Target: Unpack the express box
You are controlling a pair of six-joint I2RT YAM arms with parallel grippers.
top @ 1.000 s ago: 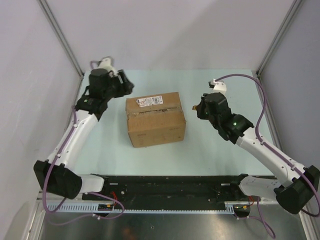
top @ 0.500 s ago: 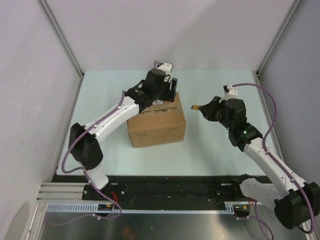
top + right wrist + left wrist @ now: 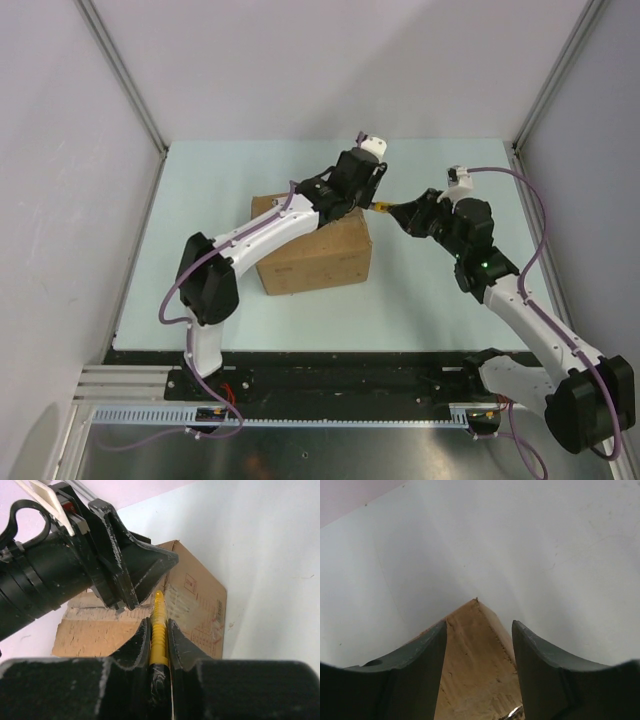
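The express box (image 3: 312, 256), a brown cardboard carton, stands mid-table with its flaps down; a torn seam runs across its top. My left arm reaches over it, and my left gripper (image 3: 371, 192) is open above the box's far right corner. In the left wrist view that corner (image 3: 475, 655) shows between the open fingers (image 3: 420, 652) of the gripper (image 3: 480, 626). My right gripper (image 3: 402, 214) is shut on a yellow ribbed tool (image 3: 159, 622). The tool's tip points at the box top (image 3: 197, 597), just under the left gripper (image 3: 135, 567).
The pale green table (image 3: 200, 190) is walled on the left, back and right. A black rail (image 3: 330, 375) with the arm bases runs along the near edge. The two grippers are very close together at the box's far right corner.
My left arm has swung from the far left across the box to its far right corner. My right gripper has stayed near that corner with the yellow tool.
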